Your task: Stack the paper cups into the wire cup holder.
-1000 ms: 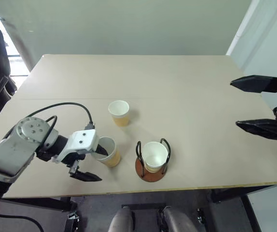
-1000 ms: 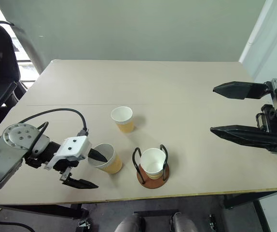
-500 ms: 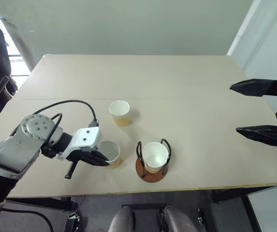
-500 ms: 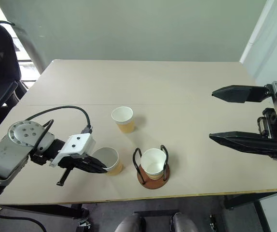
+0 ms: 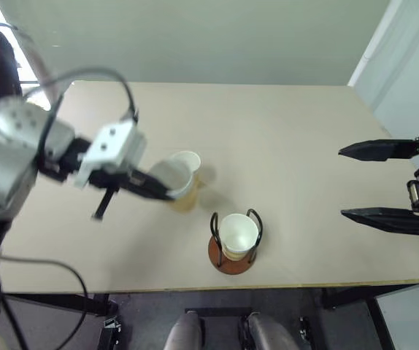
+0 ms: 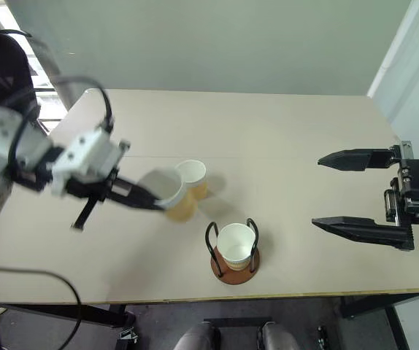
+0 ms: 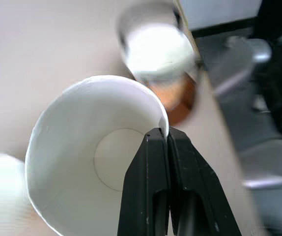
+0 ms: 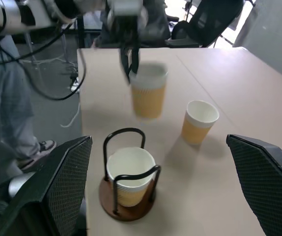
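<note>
Left gripper (image 7: 163,135): fingers pinched on the rim wall of 1 paper cup (image 6: 167,191), held clear above the table (image 5: 304,146). Second cup (image 5: 187,164): upright just behind it. Third cup (image 5: 238,233): seated in the wire cup holder (image 5: 231,257). Right gripper (image 6: 359,193): spread wide, empty, well apart. Step: carrying. Next, likely: centre cup over holder, lower into the seated cup.

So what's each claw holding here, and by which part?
Left claw pinches a paper cup by its rim wall, lifted off the table; right claw holds nothing.
</note>
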Controlling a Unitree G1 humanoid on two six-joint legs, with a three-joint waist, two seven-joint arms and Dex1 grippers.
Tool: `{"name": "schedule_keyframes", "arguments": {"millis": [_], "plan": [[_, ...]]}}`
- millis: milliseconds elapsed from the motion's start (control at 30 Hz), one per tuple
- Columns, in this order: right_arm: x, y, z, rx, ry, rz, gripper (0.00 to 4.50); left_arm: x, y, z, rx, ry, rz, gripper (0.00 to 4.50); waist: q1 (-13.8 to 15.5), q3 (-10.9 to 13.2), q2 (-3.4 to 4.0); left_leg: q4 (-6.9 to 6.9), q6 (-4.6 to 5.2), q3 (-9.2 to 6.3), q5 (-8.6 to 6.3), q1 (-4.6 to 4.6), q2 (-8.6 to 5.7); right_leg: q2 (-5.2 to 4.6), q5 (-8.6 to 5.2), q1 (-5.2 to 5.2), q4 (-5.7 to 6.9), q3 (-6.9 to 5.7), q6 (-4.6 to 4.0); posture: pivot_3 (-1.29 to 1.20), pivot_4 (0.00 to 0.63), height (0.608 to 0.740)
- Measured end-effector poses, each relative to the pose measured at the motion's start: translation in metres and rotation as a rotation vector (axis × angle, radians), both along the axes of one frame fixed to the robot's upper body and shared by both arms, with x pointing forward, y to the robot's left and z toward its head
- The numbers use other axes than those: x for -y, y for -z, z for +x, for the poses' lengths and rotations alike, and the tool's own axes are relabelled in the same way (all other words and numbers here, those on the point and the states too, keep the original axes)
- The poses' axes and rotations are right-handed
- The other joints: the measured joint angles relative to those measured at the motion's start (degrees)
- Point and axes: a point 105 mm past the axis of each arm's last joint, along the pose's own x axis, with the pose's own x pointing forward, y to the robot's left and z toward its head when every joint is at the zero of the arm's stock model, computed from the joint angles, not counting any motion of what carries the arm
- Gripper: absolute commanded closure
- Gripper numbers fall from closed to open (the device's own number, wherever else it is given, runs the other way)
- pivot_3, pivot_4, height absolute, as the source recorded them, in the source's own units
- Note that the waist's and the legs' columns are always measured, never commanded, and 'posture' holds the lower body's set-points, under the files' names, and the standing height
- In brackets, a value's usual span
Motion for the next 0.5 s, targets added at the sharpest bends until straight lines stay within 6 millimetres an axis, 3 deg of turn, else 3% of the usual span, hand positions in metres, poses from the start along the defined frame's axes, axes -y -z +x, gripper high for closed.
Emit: {"name": "schedule_keyframes", "arguments": {"millis": [67,133,300,500], "plan": [[0.0,0.001,0.001,0.009,0.001,-0.008,0.0,0.008,-0.015,0.002,0.068,0.06,0.001,4.46,-0.09,-0.05,0.09,0.0,0.11,0.08,-0.1,0.03,-0.03,-0.03,0.1,0.01,-0.06,0.06,0.14,0.0,0.15,0.74],[0.001,0.001,0.002,0.017,0.009,-0.012,0.0,0.022,-0.018,0.008,0.087,0.13,-0.01,4.46,-0.09,-0.06,0.16,0.0,0.15,0.08,-0.12,0.04,-0.06,-0.03,0.14,0.05,-0.05,0.08,0.38,0.0,0.15,0.74],[0.002,0.004,0.002,0.027,0.037,-0.027,0.0,0.056,-0.01,0.016,0.066,0.284,-0.024,4.46,0.0,-0.04,0.16,0.02,0.24,0.08,-0.17,-0.09,-0.06,-0.03,0.16,0.02,-0.1,0.08,0.66,0.0,0.15,0.74],[0.003,0.004,0.0,0.054,0.072,-0.04,0.0,0.083,0.004,0.01,0.036,0.437,-0.004,4.46,0.16,-0.04,0.16,0.12,0.29,0.15,-0.2,-0.15,-0.06,-0.04,0.01,0.1,-0.2,0.09,0.96,0.0,0.15,0.74]]}}
